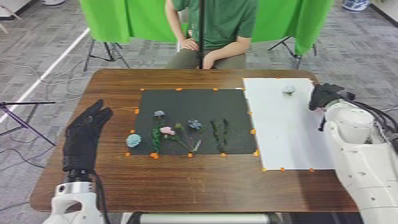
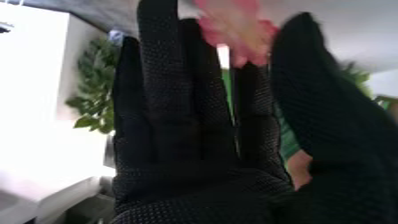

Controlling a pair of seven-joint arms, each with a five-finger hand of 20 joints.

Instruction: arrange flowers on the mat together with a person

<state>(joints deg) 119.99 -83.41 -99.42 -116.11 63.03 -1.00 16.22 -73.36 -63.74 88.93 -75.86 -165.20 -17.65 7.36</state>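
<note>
The left hand (image 1: 86,132) is held open above the table's left side. At the white mat's right edge is the right hand (image 1: 329,94). In the right wrist view, a pink flower (image 2: 233,27) shows at the top, by the fingers and thumb of the right hand (image 2: 178,130); green leaves (image 2: 91,82) show behind the glove. A pale flower (image 1: 289,90) lies near the far end of the white mat (image 1: 289,135). On the dark mat (image 1: 191,97) lie a light blue flower (image 1: 133,140), a pink flower (image 1: 167,131), a blue flower (image 1: 195,124) and green stems (image 1: 222,135).
Orange tabs (image 1: 155,155) line the mats' edges on the brown table (image 1: 178,185). Across the table a person (image 1: 213,50) sits with hands in the lap. Green curtains (image 1: 115,20) hang behind.
</note>
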